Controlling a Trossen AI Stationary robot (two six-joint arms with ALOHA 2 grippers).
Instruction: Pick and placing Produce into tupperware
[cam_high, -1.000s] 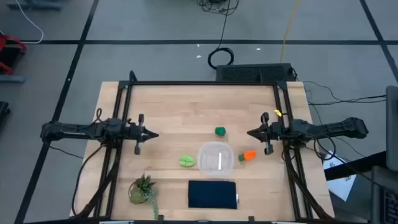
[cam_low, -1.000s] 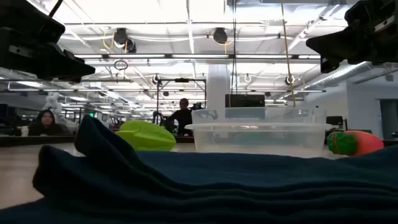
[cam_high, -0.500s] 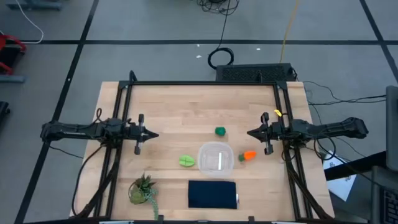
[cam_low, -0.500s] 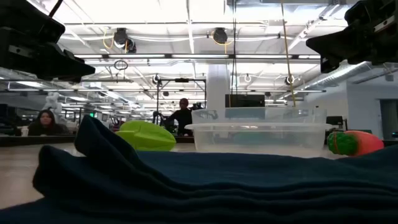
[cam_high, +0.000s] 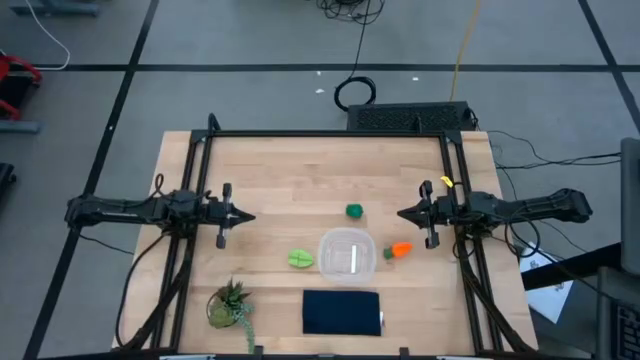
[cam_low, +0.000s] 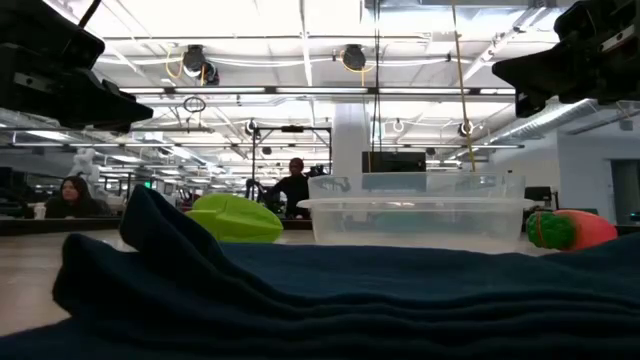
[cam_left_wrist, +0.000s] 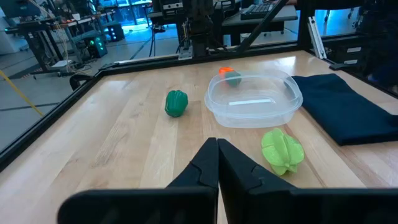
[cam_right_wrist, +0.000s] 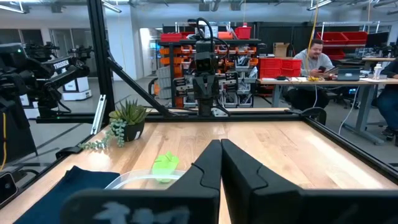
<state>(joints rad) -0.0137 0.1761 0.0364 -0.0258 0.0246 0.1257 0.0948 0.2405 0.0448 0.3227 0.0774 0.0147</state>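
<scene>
Nearest the front edge lies the navy cloth (cam_high: 341, 312), with the potted plant (cam_high: 229, 304) off to its left. Just behind the cloth sits the tupperware (cam_high: 347, 255), empty, with the leafy piece (cam_high: 300, 259) just beside it on the left and the carrot (cam_high: 398, 250) just beside it on the right. The dark green piece (cam_high: 353, 210) lies behind the tub. Left gripper (cam_high: 248, 216) hangs well left of the tub, fingers pressed together; right gripper (cam_high: 402, 215) hovers near the carrot, fingers closed too, both holding nothing.

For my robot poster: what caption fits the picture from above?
Both tools, left and right, wait shut above the table while carrot, leafy piece and round piece lie outside the empty tupperware.
</scene>
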